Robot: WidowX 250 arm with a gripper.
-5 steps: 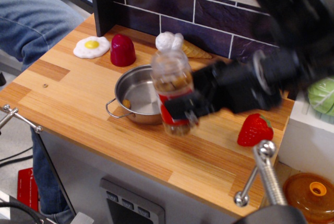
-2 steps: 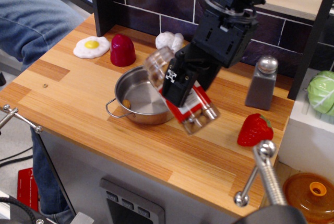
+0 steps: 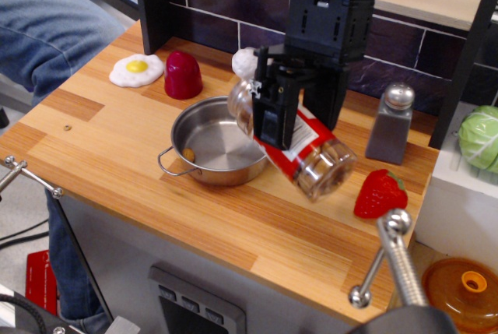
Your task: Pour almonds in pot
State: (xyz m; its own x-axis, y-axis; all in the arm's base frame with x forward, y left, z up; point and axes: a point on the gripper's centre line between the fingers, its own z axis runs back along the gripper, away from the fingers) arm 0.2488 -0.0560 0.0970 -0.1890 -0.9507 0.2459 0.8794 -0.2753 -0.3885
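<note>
At frame centre my black gripper is clamped around a clear plastic jar with a red-and-white label, tipped mouth-down to the left over the shallow shiny steel pot. Small brown almonds show inside the jar; one lies in the pot. A red strawberry sits right on the wooden surface.

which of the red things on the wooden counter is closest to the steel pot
The dark red dome-shaped piece, just behind the shiny steel pot beside the fried egg. The red strawberry lies farther off to the right.
</note>
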